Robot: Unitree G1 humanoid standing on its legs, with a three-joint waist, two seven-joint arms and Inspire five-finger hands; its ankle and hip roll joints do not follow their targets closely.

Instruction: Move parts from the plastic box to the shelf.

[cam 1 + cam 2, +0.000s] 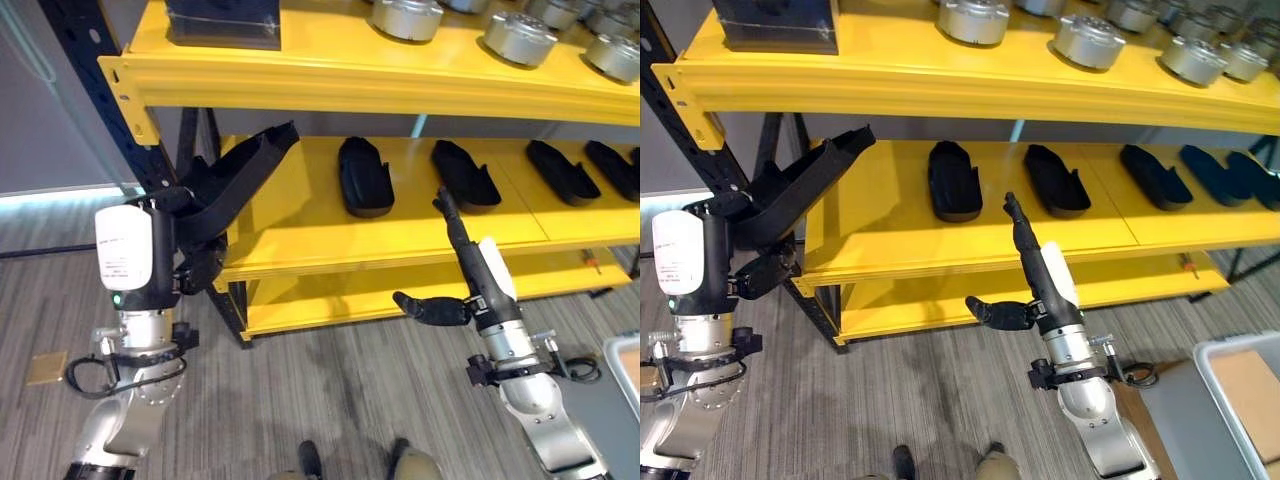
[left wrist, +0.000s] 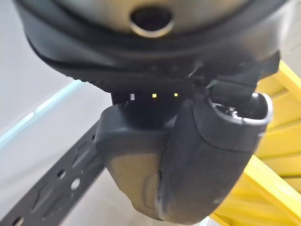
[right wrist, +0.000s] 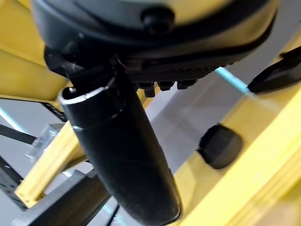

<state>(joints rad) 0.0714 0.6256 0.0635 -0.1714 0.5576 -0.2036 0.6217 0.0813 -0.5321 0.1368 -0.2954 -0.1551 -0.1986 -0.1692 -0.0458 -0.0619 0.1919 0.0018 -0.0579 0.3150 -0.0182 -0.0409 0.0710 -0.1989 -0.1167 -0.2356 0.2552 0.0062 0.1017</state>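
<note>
A long black part (image 1: 243, 172) slants up over the left end of the yellow middle shelf (image 1: 300, 235), with my left hand (image 1: 203, 262) shut on its lower end. Its upper tip points towards the shelf's back. Several like black parts (image 1: 363, 177) lie in a row on that shelf. My right hand (image 1: 468, 262) stands open in front of the shelf edge, its fingers straight and pointing up and its thumb (image 1: 428, 309) stuck out sideways, holding nothing. In the right wrist view the thumb (image 3: 123, 157) shows with a shelved part (image 3: 220, 146) beyond it.
The top shelf (image 1: 340, 80) carries silver round parts (image 1: 519, 38) and a dark box (image 1: 222, 22). A dark blue shelf upright (image 1: 95, 75) stands beside my left arm. The pale plastic box (image 1: 1243, 388) sits low at the right. Grey floor lies below.
</note>
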